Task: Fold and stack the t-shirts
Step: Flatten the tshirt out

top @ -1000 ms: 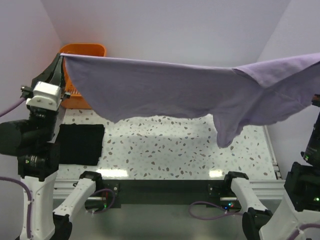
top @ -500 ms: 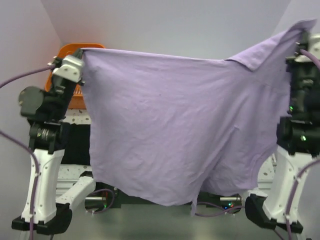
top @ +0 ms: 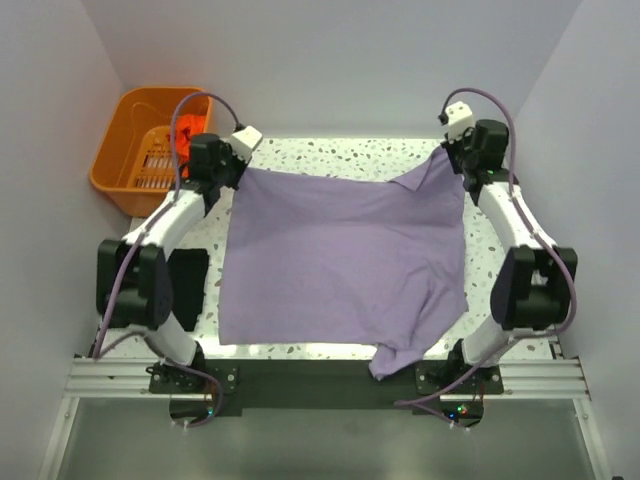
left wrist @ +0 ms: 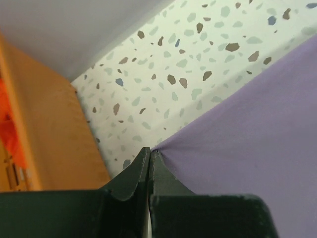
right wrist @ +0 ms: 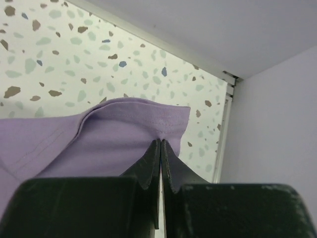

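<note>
An orange plastic basket with slotted sides stands at the far left corner of the white speckled desk, close to the wall. A metal rail runs along the desk's near edge.

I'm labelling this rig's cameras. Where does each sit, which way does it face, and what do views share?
Top external: above and behind the bases, looking down at the table; both arms show, left gripper and right gripper pinching the lilac t-shirt.
Left wrist: faces along its shut fingers to a shirt corner, orange basket beside.
Right wrist: faces along its shut fingers to a shirt hem.
Shared: all show shirt and table.
</note>
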`<state>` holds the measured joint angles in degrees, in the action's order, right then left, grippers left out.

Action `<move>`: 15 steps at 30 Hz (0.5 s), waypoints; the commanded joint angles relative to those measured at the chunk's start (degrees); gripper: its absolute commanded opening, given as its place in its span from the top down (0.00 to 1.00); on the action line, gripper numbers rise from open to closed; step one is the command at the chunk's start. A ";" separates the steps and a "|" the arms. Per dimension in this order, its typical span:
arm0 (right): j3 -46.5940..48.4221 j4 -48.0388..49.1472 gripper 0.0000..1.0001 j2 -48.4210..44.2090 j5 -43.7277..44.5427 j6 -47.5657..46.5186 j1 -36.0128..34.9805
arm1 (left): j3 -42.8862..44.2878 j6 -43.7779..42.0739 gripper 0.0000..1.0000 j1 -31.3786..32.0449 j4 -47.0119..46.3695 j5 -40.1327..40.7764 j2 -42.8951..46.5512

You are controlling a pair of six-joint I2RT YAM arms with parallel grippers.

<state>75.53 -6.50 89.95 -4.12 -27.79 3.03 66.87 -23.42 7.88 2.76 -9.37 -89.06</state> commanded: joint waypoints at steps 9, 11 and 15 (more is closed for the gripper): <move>20.78 10.20 1.00 27.89 10.54 -1.57 -1.71 | 25.66 -1.98 1.00 -0.32 -4.35 4.70 -30.02; 25.53 8.62 1.00 31.94 10.80 -1.30 -1.80 | 26.99 -2.68 1.00 -0.41 -4.61 5.15 -32.84; 30.81 6.86 1.00 35.55 10.63 -1.21 -1.97 | 28.83 -3.74 1.00 -0.58 -5.75 5.41 -35.83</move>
<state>100.73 -1.96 125.10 5.34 -29.17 1.13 92.33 -25.34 7.88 0.95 -4.99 -123.85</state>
